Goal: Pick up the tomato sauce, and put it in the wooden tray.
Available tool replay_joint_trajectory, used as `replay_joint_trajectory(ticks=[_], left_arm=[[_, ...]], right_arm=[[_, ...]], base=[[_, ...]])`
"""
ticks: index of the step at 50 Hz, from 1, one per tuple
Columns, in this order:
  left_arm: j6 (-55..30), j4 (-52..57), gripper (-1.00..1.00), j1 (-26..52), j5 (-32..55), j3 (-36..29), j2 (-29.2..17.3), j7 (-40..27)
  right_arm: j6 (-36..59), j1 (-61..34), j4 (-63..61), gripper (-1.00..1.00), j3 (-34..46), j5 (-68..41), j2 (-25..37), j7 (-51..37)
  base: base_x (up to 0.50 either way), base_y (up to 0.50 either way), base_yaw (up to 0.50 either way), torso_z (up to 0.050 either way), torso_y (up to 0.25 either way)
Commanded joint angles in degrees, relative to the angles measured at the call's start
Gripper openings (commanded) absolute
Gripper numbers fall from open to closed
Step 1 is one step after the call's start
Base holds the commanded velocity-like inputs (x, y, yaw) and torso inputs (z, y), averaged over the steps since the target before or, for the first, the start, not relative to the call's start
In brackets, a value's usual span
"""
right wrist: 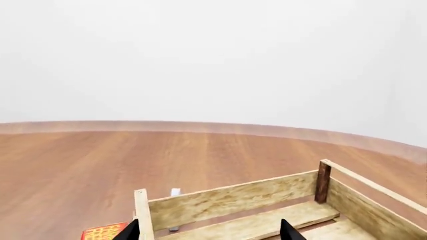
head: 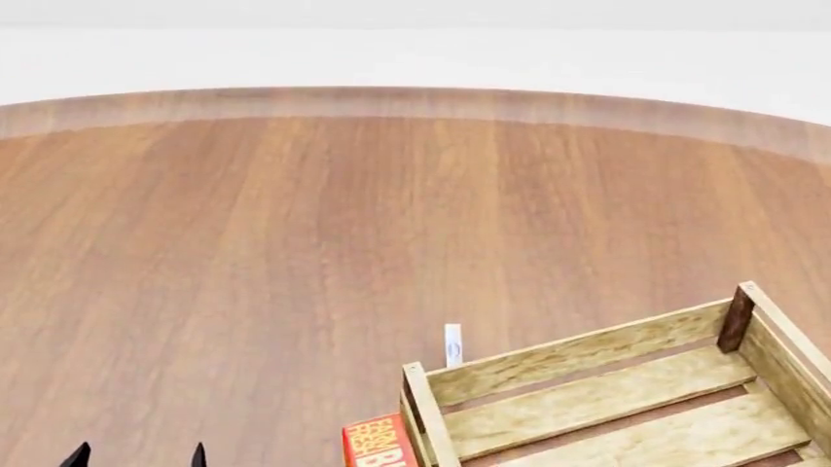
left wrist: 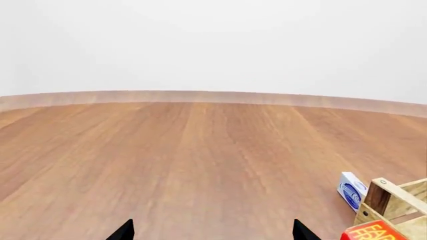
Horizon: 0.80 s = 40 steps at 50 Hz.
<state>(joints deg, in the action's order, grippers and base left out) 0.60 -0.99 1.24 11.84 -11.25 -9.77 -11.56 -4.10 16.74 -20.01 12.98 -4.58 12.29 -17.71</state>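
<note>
The tomato sauce can is out of view in all three views. The wooden tray [head: 571,353], of pale slats with brown corner posts, stands on the table at the front right; it also shows in the right wrist view [right wrist: 227,201] and at the edge of the left wrist view [left wrist: 395,197]. My left gripper [left wrist: 213,232] is open and empty over bare table, to the left of the tray; its tips show in the head view [head: 138,455]. My right gripper [right wrist: 210,232] is open and empty, above the tray's near-left part.
A red box [head: 377,443] stands against the tray's left corner; it also shows in both wrist views [left wrist: 373,232] [right wrist: 103,232]. A small white-and-blue box [left wrist: 351,190] stands just behind the tray's far wall [head: 452,345]. The wooden table [head: 325,243] ends at a curved far edge.
</note>
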Motion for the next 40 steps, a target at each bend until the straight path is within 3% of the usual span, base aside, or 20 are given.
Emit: replay_joint_trajectory(ticks=[1, 5, 6, 40], left_arm=[[-0.38, 0.63, 1.00, -0.10, 0.57, -0.23, -0.44, -0.37], [-0.08, 0.40, 1.00, -0.03, 0.72, -0.32, -0.48, -0.40], [0.39, -0.51, 1.00, 0.26, 0.72, -0.32, -0.43, -0.26], [0.67, -0.84, 1.00, 0.59, 1.31, -1.48, -0.96, -1.28]], right_arm=[[-6.06, 9.21, -4.26, 1.00, 1.52, 1.45, 1.28, -1.56], [-10.53, 14.50, -4.42, 1.00, 2.01, 4.26, 2.09, -2.85], [-18.87, 17.78, 0.97, 1.00, 1.88, 6.41, 1.58, -4.98], [-26.41, 20.06, 8.33, 1.00, 3.54, 4.97, 1.73, -7.52]], base=[[0.00, 0.00, 0.00, 0.000, 0.000], [0.00, 0.00, 0.00, 0.000, 0.000], [0.00, 0.00, 0.00, 0.000, 0.000], [0.00, 0.00, 0.00, 0.000, 0.000]])
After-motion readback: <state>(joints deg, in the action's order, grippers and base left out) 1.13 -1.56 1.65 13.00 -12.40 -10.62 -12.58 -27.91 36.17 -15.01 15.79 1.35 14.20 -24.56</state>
